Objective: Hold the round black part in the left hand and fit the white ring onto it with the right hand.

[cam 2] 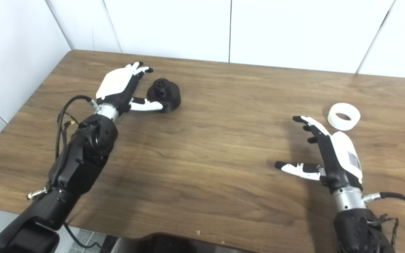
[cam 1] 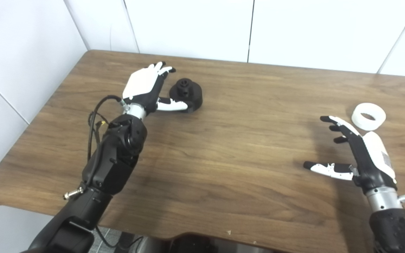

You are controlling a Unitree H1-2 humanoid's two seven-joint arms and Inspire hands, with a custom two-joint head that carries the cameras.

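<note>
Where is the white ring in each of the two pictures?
Left eye view: white ring lies at the right edge, on the table.
Right eye view: it sits a bit further in from the right edge.
Shared landmark: the open right hand, just below-left of the ring.

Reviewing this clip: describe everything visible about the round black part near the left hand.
The round black part is matte, plastic-looking: a wide, low, round base with a narrower raised hub on top that has a hole in its middle. It sits upright on the wooden table, toward the far left. The left hand is open beside it, fingers arched over its left side and thumb lying along its near edge, seemingly touching. It is not lifted. The white ring lies far off to the right.
</note>
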